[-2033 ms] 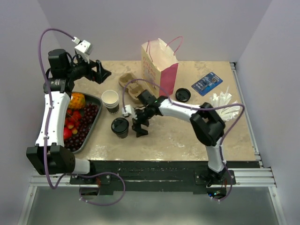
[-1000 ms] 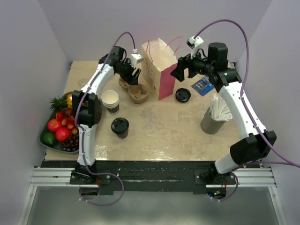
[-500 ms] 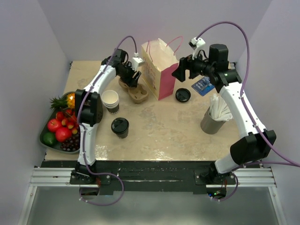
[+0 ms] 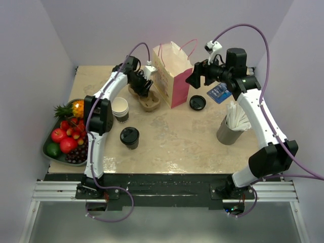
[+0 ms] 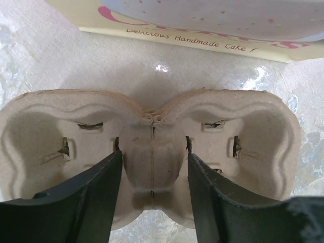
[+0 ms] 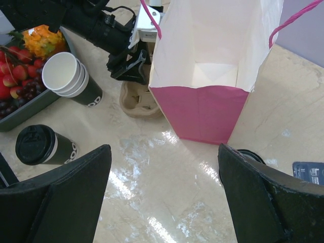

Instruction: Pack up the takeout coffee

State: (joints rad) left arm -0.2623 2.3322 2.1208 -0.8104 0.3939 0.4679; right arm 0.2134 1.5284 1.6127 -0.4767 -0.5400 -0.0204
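Currently reading left hand [image 5: 154,154] as part open, lowered onto the brown moulded-pulp two-cup carrier [image 5: 243,131]: one finger down in each cup well, centre ridge between them. Finger edges right at the ridge sides; cannot tell whether actually pressing. Nothing lifted, carrier flat on the beige marbled table [image 4: 182,147]. Just beyond the fingertips: white-and-pink paper gift bag with pink cord handles [image 4: 172,73], upright, mouth open, just beside the carrier with a sliver of table between.

Right hand [image 6: 163,149] wide open, gripping nothing, up in the air on the far side of that bag from the left hand, angled down at the bag's pink lower face.

Takeout coffee, small dark-banded white paper cup with round black plastic lid [image 4: 129,136]: upright on the table, lid on, untouched, well apart from both hands. From the left hand, back toward the arm bases, past the stack of lidless white-rimmed paper cups [image 4: 119,109] sitting between. From the right hand, low and far off to one side, beyond the bag.

Also near the right hand: loose round black plastic lid [image 4: 197,103] on the table below it, blue flat packet [image 4: 219,92] under its wrist, grey cup of white wrapped sticks [image 4: 230,130] further back toward its base. Dark tray of mixed fruit [image 6: 30,112] well out past the stacked cups from the left hand.
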